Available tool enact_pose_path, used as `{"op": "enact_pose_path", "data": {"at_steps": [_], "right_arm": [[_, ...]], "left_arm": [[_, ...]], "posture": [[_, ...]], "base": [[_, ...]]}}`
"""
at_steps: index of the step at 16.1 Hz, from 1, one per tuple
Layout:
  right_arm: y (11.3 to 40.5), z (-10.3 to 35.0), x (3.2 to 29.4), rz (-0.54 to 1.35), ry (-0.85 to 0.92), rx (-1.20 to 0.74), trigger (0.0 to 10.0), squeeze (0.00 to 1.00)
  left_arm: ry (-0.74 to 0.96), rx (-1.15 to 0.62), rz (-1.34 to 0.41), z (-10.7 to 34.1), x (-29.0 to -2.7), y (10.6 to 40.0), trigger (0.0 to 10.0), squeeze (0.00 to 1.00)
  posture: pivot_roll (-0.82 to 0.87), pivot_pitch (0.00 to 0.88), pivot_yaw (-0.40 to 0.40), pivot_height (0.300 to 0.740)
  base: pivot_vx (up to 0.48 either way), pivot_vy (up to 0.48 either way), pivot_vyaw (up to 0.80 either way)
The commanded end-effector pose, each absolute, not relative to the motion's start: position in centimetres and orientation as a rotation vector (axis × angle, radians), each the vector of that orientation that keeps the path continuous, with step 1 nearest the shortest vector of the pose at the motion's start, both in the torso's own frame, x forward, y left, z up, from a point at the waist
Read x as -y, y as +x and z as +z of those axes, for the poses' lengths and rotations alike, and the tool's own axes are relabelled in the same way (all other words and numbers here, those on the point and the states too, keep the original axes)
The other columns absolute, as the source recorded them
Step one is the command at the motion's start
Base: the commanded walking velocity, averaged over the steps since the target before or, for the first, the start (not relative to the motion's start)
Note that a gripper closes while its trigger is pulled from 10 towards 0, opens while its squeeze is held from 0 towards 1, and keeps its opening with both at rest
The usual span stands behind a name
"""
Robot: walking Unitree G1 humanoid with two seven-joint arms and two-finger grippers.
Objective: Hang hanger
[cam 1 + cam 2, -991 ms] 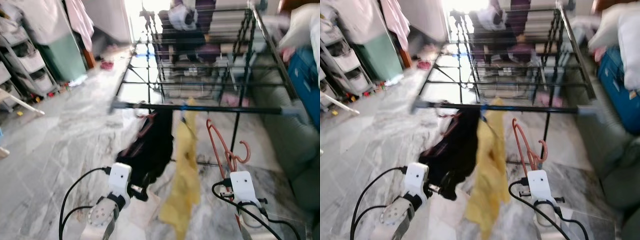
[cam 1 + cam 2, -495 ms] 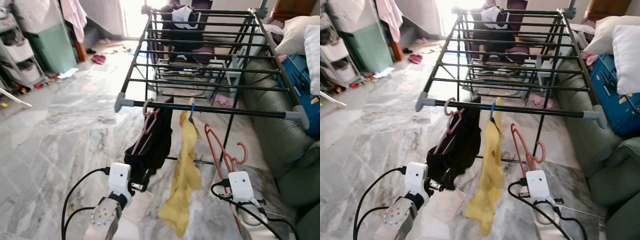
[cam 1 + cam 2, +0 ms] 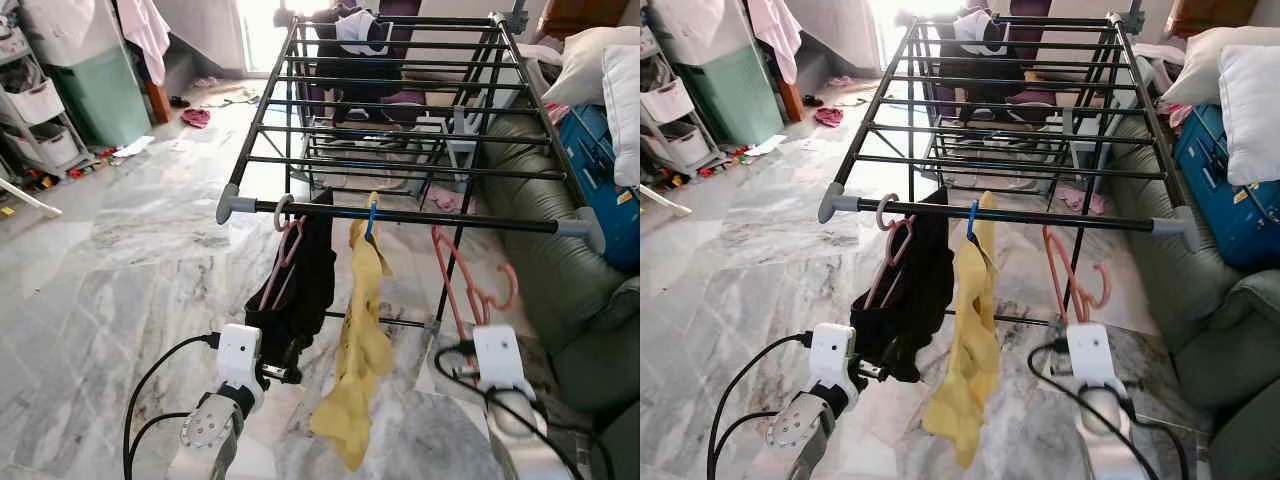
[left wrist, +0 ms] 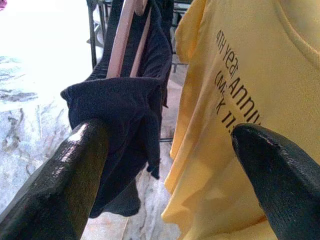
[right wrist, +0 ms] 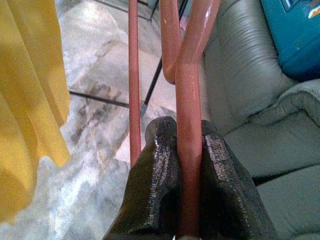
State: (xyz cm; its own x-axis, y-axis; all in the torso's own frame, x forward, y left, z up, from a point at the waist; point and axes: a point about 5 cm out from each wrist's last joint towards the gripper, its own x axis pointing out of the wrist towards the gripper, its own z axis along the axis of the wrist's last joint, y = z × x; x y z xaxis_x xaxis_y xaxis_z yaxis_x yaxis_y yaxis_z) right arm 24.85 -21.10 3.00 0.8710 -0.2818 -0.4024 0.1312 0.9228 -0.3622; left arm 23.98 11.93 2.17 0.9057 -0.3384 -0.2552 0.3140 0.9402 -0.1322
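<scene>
My right gripper (image 5: pixel 186 131) is shut on the stem of a salmon-pink hanger (image 3: pixel 468 276). The hanger stands upright above my right wrist (image 3: pixel 497 360), its top just below the drying rack's front bar (image 3: pixel 470 221) and its hook (image 3: pixel 506 286) to the right. On that bar hang a black garment on a pink hanger (image 3: pixel 300 270) and a yellow T-shirt (image 3: pixel 362 345) on a blue hook. My left gripper (image 4: pixel 170 130) is open, low in front of the black garment and the yellow shirt, with nothing between its fingers.
A green sofa (image 3: pixel 565 280) runs along the rack's right side, with a blue case (image 3: pixel 603 150) and white pillows (image 3: pixel 600 60) beyond. Storage drawers (image 3: pixel 40 110) and a green cabinet (image 3: pixel 95 90) stand at the far left. Dark clothes (image 3: pixel 350 40) hang at the rack's far end.
The blur has cleared as the view settled. My right arm has carried the pink hanger to the right and higher, closer under the front bar. The left arm has stayed put.
</scene>
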Motion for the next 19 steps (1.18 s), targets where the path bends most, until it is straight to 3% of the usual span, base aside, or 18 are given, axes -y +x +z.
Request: {"op": "enact_pose_path", "data": {"at_steps": [1, 13, 19], "right_arm": [[25.7, 3.7, 21.5, -0.239, -0.329, -0.454, 10.0, 0.00], [32.3, 7.7, 20.6, -0.224, -0.287, -0.360, 10.0, 0.00], [34.2, 7.8, 19.8, -0.193, -0.278, -0.419, 10.0, 0.00]], "left_arm": [[-0.081, -0.272, -0.359, 2.5, -12.1, 24.2, 10.0, 0.00], [-0.073, -0.249, -0.402, 2.8, -12.0, 23.6, 10.0, 0.00], [-0.069, -0.249, -0.409, 2.8, -11.9, 23.6, 10.0, 0.00]], "posture": [[-0.14, 0.000, 0.035, 0.740], [-0.12, 0.000, 0.039, 0.740], [-0.11, 0.000, 0.038, 0.740]], "base": [[0.000, 0.000, 0.00], [0.000, 0.000, 0.00], [0.000, 0.000, 0.00]]}}
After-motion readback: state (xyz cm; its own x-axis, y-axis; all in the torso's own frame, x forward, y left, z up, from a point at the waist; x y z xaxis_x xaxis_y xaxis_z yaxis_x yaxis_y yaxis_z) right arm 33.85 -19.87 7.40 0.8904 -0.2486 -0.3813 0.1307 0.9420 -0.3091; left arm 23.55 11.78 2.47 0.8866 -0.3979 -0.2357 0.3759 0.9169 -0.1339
